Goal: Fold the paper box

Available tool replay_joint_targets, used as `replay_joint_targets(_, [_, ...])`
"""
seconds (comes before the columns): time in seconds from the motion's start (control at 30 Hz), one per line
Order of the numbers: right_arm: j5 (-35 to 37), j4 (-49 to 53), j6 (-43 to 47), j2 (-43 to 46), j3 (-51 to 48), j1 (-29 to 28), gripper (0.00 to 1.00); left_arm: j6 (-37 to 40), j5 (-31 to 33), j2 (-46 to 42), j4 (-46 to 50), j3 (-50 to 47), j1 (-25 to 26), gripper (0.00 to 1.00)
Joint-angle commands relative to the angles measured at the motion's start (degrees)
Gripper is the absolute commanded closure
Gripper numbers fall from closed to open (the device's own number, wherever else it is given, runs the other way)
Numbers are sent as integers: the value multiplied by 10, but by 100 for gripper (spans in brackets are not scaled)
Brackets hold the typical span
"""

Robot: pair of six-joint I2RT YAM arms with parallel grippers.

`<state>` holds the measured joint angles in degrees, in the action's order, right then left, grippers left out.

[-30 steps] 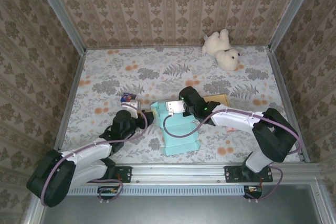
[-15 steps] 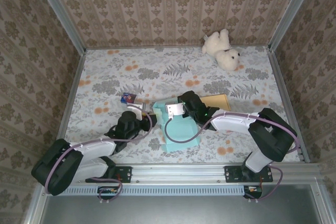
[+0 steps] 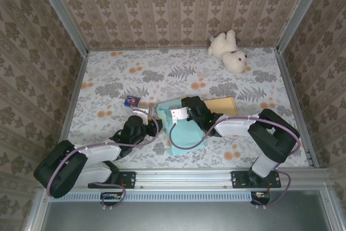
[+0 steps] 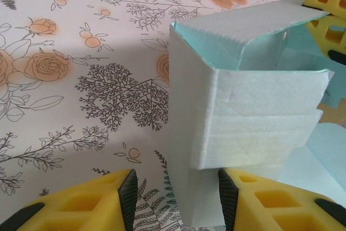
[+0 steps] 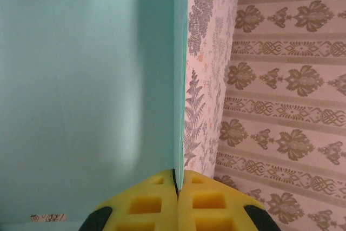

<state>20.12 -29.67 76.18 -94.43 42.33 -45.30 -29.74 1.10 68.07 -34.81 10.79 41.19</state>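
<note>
Top external view, near to far, places given from the box. Box [image 3: 183, 133]: teal paper, partly folded, on the flowered table [image 3: 108, 74], one wall upright, a flap bent over its top. Left of box: left gripper [image 4: 174, 187], yellow fingers [image 4: 92, 204] spread, box's near lower corner between them, left pad clear of the paper. At box's far edge: right gripper [image 5: 177, 179], fingers pressed together, pinching a thin teal panel of the box by its edge. Just beyond box, to the right: flat tan cardboard piece [image 3: 224, 104], partly hidden by the right arm. Beyond box, to the left: small dark blue packet [image 3: 132, 101], apart from it. Far beyond box, to the right, near the back wall: white teddy bear [image 3: 230, 51].
</note>
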Motion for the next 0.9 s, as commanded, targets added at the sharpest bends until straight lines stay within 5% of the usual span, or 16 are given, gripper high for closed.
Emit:
replay_joint_targets(0.0, [6, -34, 10, -6, -15, -7, 100, 13, 11, -11, -11, 6, 4, 53])
replay_joint_targets(0.87, [18, -135, 27, -41, -28, -30, 100, 29, 98, 15, -19, 22, 5, 56])
